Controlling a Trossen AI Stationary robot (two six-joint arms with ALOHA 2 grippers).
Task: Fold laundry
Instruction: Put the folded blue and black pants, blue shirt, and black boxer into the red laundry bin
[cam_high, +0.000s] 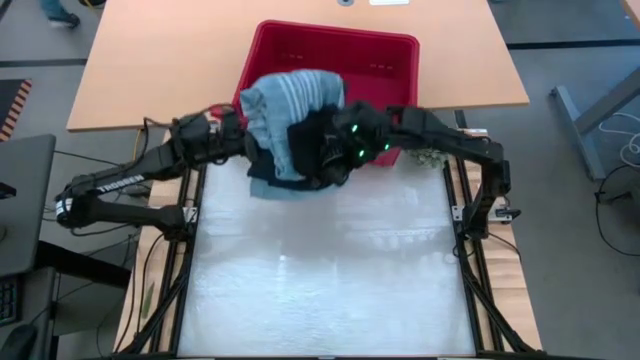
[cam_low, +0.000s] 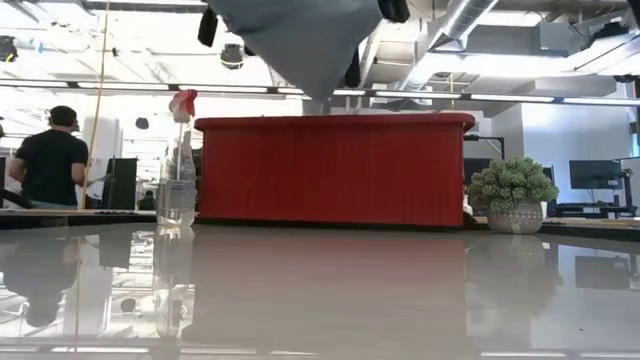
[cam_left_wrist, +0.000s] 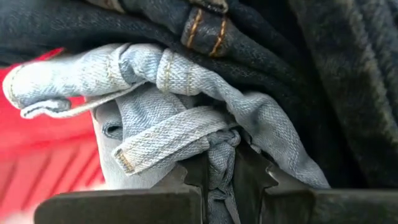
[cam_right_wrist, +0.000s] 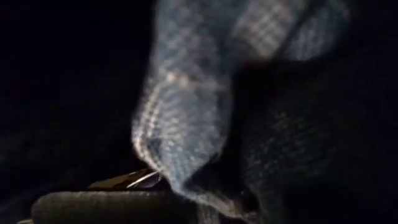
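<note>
Laundry (cam_high: 290, 115) bundle hangs above counter's (cam_high: 320, 290) far edge, in front of red basket (cam_high: 385, 50). Left tool (cam_left_wrist: 221, 180) clenched on pale denim strip. Right tool (cam_high: 335, 150) buried in dark cloth, seemingly clamped too. Bundle sits between both tools, left marginally nearer; long axis unclear.

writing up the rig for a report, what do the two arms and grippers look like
Both arms are matte black, built of jointed tubular segments. The left arm carries white lettering along its side and thin cables trail near its base. The right arm shows small green lights near its wrist. The left gripper has two dark flat fingers with stepped, notched inner edges. The right gripper appears only as a dark, shadowed shape.
</note>
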